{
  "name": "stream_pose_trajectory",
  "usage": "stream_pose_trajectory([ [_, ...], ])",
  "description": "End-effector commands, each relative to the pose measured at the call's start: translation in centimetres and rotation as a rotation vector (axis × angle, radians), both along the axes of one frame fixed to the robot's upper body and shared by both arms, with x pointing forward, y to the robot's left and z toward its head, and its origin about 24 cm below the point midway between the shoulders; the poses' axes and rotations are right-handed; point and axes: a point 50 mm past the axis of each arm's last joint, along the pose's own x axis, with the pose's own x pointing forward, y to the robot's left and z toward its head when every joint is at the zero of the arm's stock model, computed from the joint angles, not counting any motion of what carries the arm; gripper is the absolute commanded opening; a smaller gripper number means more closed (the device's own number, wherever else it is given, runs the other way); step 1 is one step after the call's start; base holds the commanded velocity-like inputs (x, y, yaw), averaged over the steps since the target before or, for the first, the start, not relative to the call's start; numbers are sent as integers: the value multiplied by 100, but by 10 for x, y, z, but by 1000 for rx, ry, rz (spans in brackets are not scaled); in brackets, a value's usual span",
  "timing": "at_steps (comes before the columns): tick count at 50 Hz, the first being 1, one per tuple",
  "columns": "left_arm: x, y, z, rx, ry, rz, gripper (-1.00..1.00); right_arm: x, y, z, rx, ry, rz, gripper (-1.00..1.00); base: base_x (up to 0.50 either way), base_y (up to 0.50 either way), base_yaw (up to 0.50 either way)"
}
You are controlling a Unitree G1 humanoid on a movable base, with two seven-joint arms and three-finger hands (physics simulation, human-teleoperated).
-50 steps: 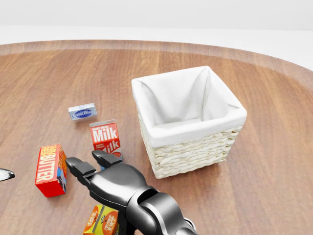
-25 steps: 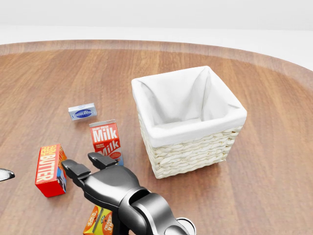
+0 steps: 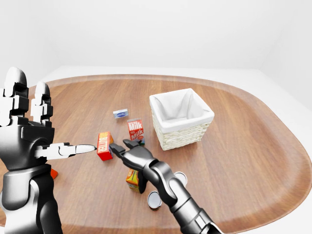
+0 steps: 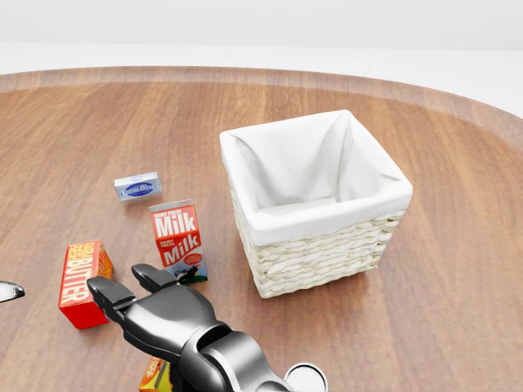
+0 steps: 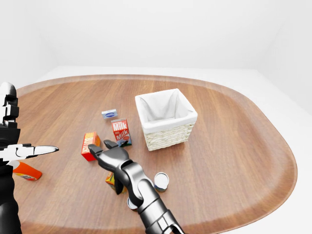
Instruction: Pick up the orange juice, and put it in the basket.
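Observation:
The orange juice carton (image 3: 131,179) stands on the wooden table (image 4: 458,269), mostly hidden under my right forearm; in the head view only its top corner (image 4: 155,377) shows at the bottom edge. My right hand (image 4: 122,282) hovers above it, open, its fingers reaching toward the butter box and holding nothing. The wicker basket (image 4: 327,253) with its white liner stands to the right of the hand, empty. In the left-eye view my left hand (image 3: 53,117) is raised at the left, open, with one finger pointing right.
A milk carton (image 4: 178,241) stands just above my right hand, and a red butter box (image 4: 83,282) lies to its left. A small blue-white box (image 4: 137,187) sits higher up. Two cans (image 5: 161,180) stand near my forearm. An orange bottle (image 5: 27,170) lies at far left.
My right hand has slid down and left in the head view, uncovering the milk carton and hiding more of the orange juice carton. The other things have not moved.

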Motion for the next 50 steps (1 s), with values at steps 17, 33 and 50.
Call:
stream_pose_trajectory([
  [17, -2, 0, 3, -8, -16, 1, 100, -6, 13, -17, -2, 16, 3, 100, 0, 0, 0],
  [33, -1, 0, 3, -8, -16, 1, 100, -6, 15, -23, -8, 20, -7, 100, 0, 0, 0],
  [50, -1, 0, 3, -8, -16, 1, 100, -6, 13, -34, -23, 28, -22, 100, 0, 0, 0],
])
